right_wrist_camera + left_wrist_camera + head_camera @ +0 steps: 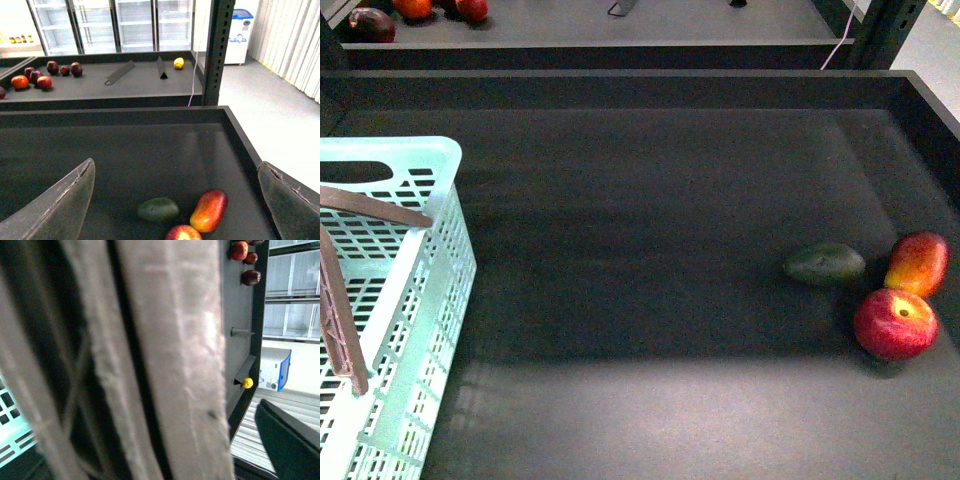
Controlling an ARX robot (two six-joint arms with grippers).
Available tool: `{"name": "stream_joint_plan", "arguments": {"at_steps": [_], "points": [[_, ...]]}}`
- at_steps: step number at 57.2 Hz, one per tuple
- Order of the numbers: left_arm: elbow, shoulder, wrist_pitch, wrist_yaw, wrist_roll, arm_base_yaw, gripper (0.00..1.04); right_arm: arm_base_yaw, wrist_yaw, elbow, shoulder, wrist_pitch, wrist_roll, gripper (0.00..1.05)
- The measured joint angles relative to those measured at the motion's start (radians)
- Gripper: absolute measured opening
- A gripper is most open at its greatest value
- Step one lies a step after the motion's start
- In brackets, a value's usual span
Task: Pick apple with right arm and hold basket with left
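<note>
Near the apple [183, 233], right gripper [175, 165] angled down, wide open, empty; left gripper's [280, 440] state unclear.

A dark tray table [650, 200] with raised edges fills the scene. Near its right edge lies a dull green avocado [824, 264], and just right of it, not touching, a red-and-yellow mango [918, 263], tilted.

Beyond the far wall is a second dark shelf [140, 85]. At its far left sit small red and dark fruits [35, 77]. Further right lie two metal dividers [119, 72] and a lemon [178, 63]. A dark slotted post [221, 50] stands at the right, with a pale cable [194, 75] hanging beside it. Behind are glass-door fridges [115, 22], a blue-and-white chest [239, 37] and pale blinds [290, 40].
</note>
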Motion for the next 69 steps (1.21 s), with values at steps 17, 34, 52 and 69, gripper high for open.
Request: {"name": "stream_joint_plan", "arguments": {"at_steps": [17,34,52,69], "points": [[0.013,-0.008,-0.042,-0.041,-0.007,-0.024,0.21,0.0,0.0,0.0,0.0,0.0,0.0,0.96],[0.015,-0.117,-0.137,-0.03,-0.036,-0.066,0.15,0.0,0.0,0.0,0.0,0.0,0.0,0.96],[0.039,-0.41,-0.367,-0.057,-0.026,-0.237,0.15,0.0,0.0,0.0,0.0,0.0,0.0,0.96],[0.145,-0.407,-0.405,-0.184,-0.041,-0.524,0.15,0.0,0.0,0.0,0.0,0.0,0.0,0.96]]}}
